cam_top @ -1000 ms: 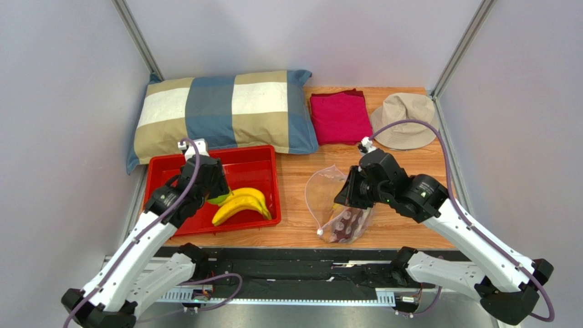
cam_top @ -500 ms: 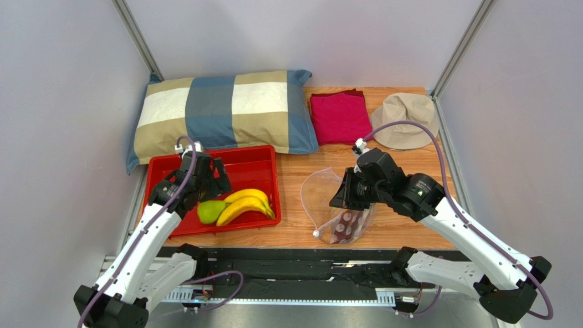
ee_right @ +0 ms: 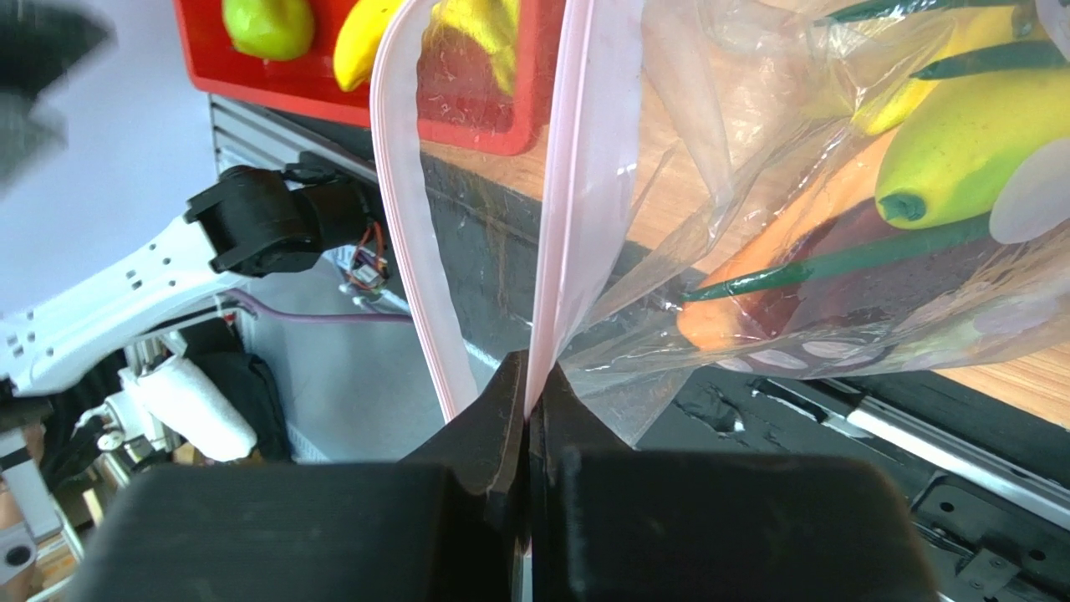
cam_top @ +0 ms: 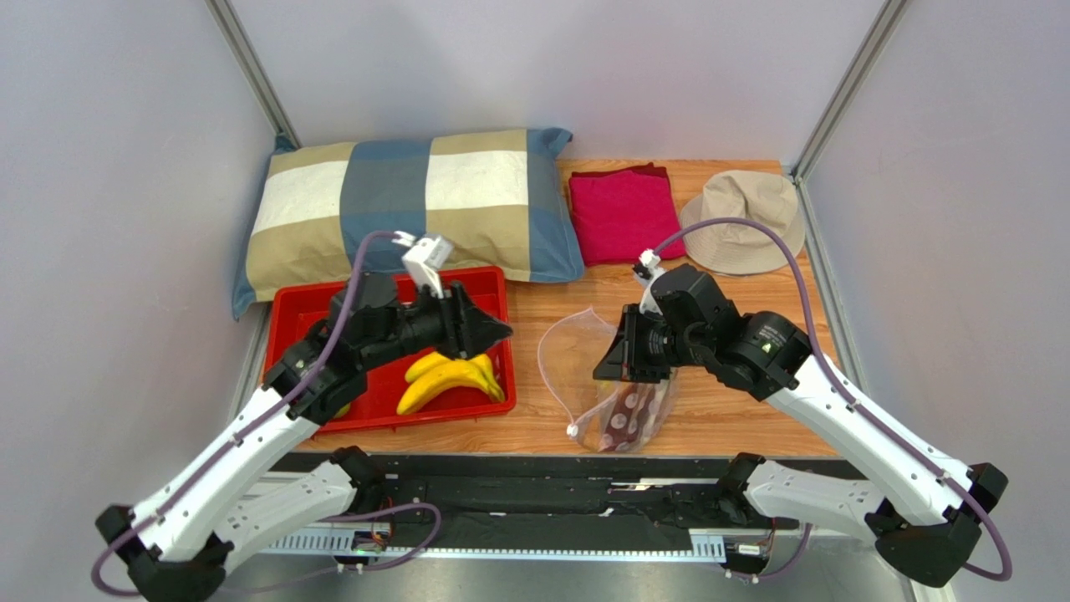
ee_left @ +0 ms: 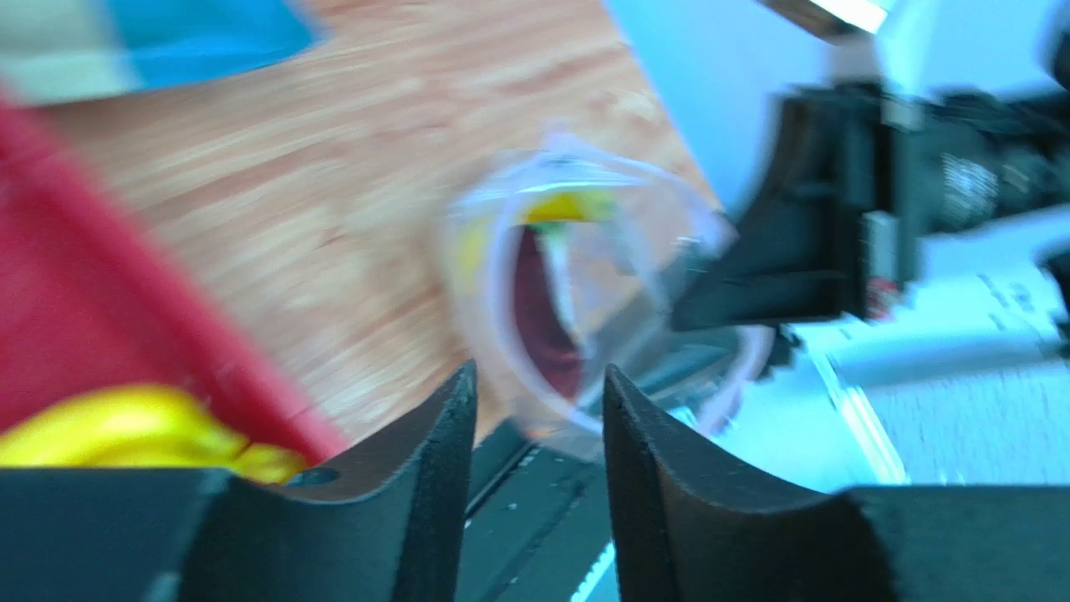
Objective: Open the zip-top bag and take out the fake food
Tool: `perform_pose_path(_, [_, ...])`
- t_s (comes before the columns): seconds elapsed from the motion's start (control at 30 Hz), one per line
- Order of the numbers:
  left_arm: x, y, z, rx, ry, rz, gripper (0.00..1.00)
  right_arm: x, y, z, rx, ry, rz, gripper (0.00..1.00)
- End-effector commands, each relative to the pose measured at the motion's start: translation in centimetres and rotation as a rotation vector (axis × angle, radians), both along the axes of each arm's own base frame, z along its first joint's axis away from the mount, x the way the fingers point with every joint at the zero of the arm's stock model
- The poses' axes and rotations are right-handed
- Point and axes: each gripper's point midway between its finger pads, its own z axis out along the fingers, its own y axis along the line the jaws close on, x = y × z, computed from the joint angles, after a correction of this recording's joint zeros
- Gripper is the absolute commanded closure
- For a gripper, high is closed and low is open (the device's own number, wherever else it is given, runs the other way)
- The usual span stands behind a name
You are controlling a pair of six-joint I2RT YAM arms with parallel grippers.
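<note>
Top: zip-top bag [cam_top: 565, 364] sits on the desk [cam_top: 540, 433] right of the red tray [cam_top: 295, 329], mouth held up by right fingers [cam_top: 608, 365]; left fingers [cam_top: 492, 331] hang over the tray's right end, above bananas [cam_top: 446, 379]. Left wrist: left fingers apart, empty, aimed at the bag's open mouth. Right wrist: right fingers clamped on the pink zip strip [ee_right: 562, 188], fake food [ee_right: 967, 138] inside the bag.

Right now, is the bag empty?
No, a banana and an orange piece lie inside the clear bag.
</note>
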Motion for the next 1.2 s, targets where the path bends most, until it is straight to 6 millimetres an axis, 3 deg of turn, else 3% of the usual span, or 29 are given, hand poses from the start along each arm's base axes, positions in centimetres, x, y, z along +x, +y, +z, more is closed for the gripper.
perform_pose_path(0.0, [-2.1, -6.0, 5.6, -0.132, -0.129, -0.21, 0.57, 0.4, 2.2, 4.1, 0.135, -0.064, 0.049, 1.0])
perform_pose_path(0.1, [-3.0, -8.9, 4.6, -0.069, -0.134, -0.277, 0.68, 0.5, 2.8, 5.0, 0.179, -0.067, 0.044, 1.0])
perform_pose_path(0.13, [-2.7, -9.8, 3.2, -0.02, -0.119, -0.285, 0.77, 0.5, 2.8, 5.2, 0.186, -0.064, 0.043, 1.0])
perform_pose_path(0.2, [-2.5, -10.3, 2.1, 0.042, -0.087, -0.286, 0.81, 0.7, 3.0, 5.3, 0.196, -0.061, 0.034, 1.0])
perform_pose_path(0.23, [-2.1, -10.7, 1.1, 0.08, -0.077, -0.284, 0.89, 0.6, 3.0, 5.3, 0.2, -0.058, 0.03, 1.0])
perform_pose_path(0.53, [-1.5, -13.5, -4.5, 0.17, -0.037, -0.368, 0.91, 0.2, 3.4, 5.6, 0.272, -0.022, 0.005, 1.0])
perform_pose_path(0.77, [-1.7, -15.4, -7.7, 0.146, -0.082, -0.426, 0.74, 0.8, 4.6, 6.6, 0.315, -0.007, 0.009, 1.0])
perform_pose_path(0.97, [0.0, -15.6, -7.9, 0.094, -0.203, -0.318, 0.63, 1.0, 5.7, 7.5, 0.369, 0.039, 0.001, 1.0])
perform_pose_path(1.03, [0.4, -15.9, -8.8, 0.11, -0.2, -0.304, 0.56, 1.1, 5.9, 7.6, 0.382, 0.044, -0.003, 1.0])
perform_pose_path(1.17, [0.7, -16.9, -9.6, 0.089, -0.231, -0.288, 0.53, 1.1, 6.2, 7.7, 0.399, 0.063, -0.008, 1.0])
